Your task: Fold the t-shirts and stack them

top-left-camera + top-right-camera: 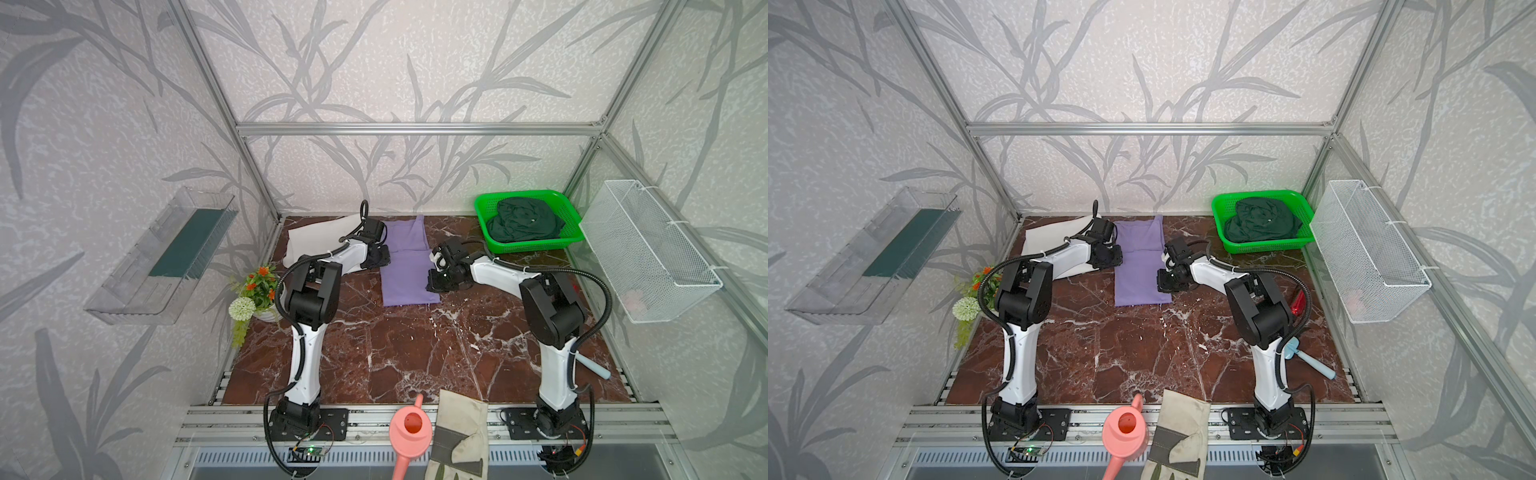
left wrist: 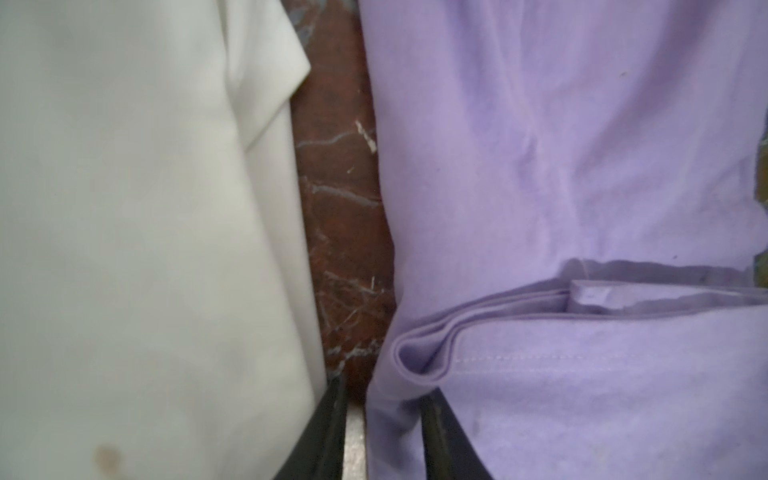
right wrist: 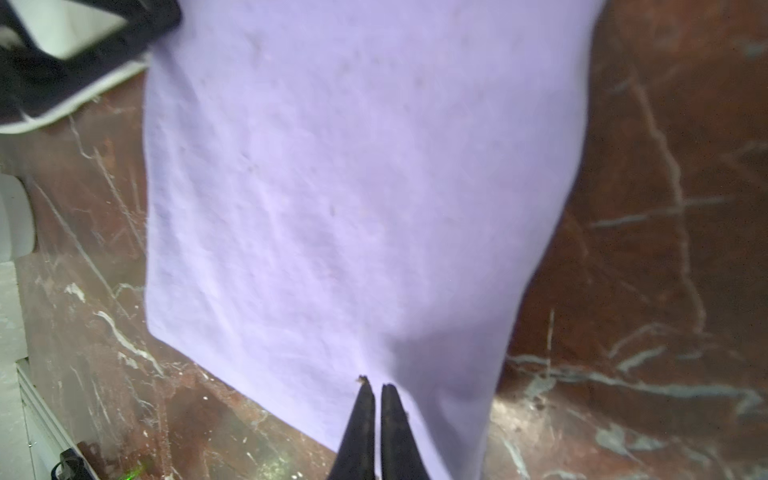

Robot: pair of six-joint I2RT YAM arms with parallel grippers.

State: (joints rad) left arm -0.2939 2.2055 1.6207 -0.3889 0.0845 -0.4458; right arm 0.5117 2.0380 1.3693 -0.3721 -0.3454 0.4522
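Lavender t-shirt (image 1: 405,270) is the one in play: a long narrow strip on the brown marble surface (image 1: 395,353), running away from me toward the back wall.

Nearest me, at the front rail, a pink watering can (image 1: 409,428) and a work glove (image 1: 459,432) sit well apart from it.

Next comes the right tool (image 3: 374,395). Its fingers are together at the strip's near hem, close to the right corner, though I can't tell whether they nip any cloth. Further along is the left tool (image 2: 386,415). Its fingers are a little apart with the thick folded edge between them, but it isn't clamped on it yet.

My read is that the strip now wants folding end over end. To do that well, both tools should catch every layer and lift together. They should keep the edge taut and square, then lay it down evenly so nothing slides.

The cloth looks soft, matte and faintly creased, with hem stitching showing and the layers stacked neatly.

Beyond, far left, the white t-shirt (image 1: 316,241) lies folded, with a sliver of surface between the two. Far right, the dark green t-shirt (image 1: 523,224) sits bundled in the green basket (image 1: 536,245), not yet folded.
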